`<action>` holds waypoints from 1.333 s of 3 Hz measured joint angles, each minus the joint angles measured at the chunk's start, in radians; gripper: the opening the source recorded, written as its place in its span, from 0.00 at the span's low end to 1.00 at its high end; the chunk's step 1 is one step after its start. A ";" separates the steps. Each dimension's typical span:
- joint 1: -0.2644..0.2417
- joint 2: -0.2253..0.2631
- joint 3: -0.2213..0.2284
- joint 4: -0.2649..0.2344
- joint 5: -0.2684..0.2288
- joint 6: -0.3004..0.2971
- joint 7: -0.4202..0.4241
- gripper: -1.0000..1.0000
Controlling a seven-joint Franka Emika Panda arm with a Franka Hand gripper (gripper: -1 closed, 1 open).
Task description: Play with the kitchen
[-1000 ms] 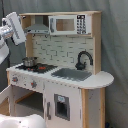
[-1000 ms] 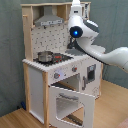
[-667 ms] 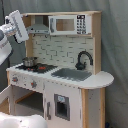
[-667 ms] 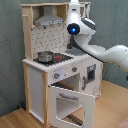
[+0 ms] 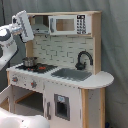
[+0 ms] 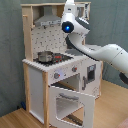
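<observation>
In front of the kitchen (image 6: 60, 75), its oven door (image 6: 72, 100) hangs open; above the pot (image 6: 45, 56) on the stovetop, the gripper (image 5: 22, 25) has moved sideways toward the hood (image 6: 45, 19). Jaws: open. Play likely continues higher up.

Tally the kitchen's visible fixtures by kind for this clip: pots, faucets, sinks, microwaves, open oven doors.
Pots: 1, metal pot
Faucets: 1, black faucet
Sinks: 1, grey sink
Microwaves: 1, toy microwave
Open oven doors: 1, oven door
Total: 5

Arm (image 5: 10, 42) moved sideways beside the kitchen (image 5: 75, 75), wrist nearer the hood (image 6: 47, 20)
</observation>
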 joint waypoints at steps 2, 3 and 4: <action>-0.010 0.003 0.000 0.000 0.006 0.000 0.005 0.00; -0.083 0.024 0.018 0.021 0.046 0.002 0.006 0.00; -0.131 0.078 0.031 0.000 0.046 -0.064 0.005 0.00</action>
